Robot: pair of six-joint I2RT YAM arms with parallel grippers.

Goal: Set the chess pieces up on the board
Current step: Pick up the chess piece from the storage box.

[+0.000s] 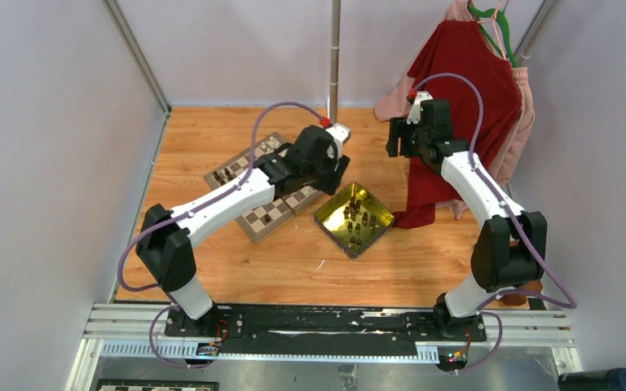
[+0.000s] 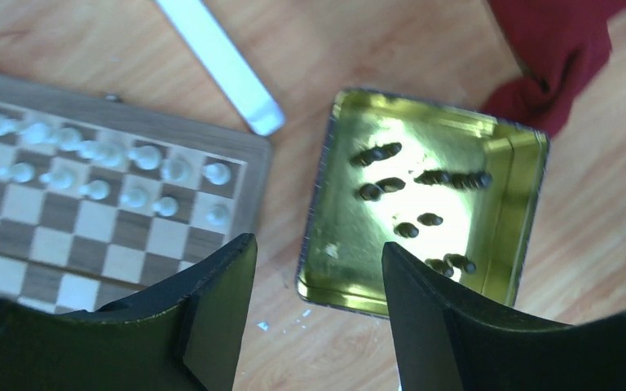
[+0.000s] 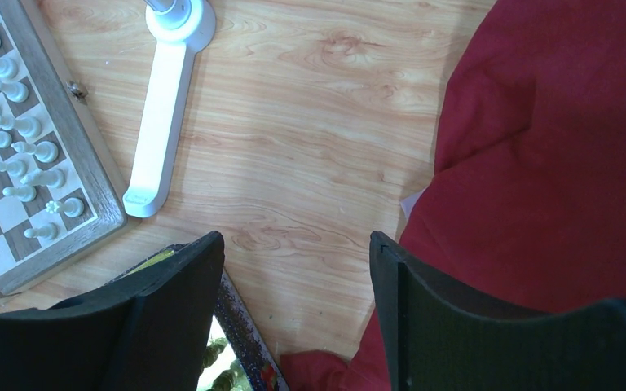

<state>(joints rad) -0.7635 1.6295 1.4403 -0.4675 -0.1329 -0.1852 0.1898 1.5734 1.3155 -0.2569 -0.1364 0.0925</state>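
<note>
The checkered wooden board (image 1: 265, 216) lies left of centre, partly under my left arm. Cream-white pieces (image 2: 98, 163) stand in two rows along its far edge, also seen in the right wrist view (image 3: 16, 138). Several dark brown pieces (image 2: 424, 204) lie in the shiny yellow tray (image 2: 522, 204), which sits right of the board (image 1: 324, 213). My left gripper (image 2: 318, 242) is open and empty, hovering above the gap between board and tray (image 1: 336, 173). My right gripper (image 3: 295, 235) is open and empty, held high beyond the tray (image 1: 394, 138), beside the red cloth.
A red garment (image 1: 456, 98) hangs at the back right and drapes onto the table (image 3: 554, 163). A metal pole (image 1: 335, 57) stands at the back centre on a white bar foot (image 3: 159, 122) beside the board's far corner. Walls close in left and right.
</note>
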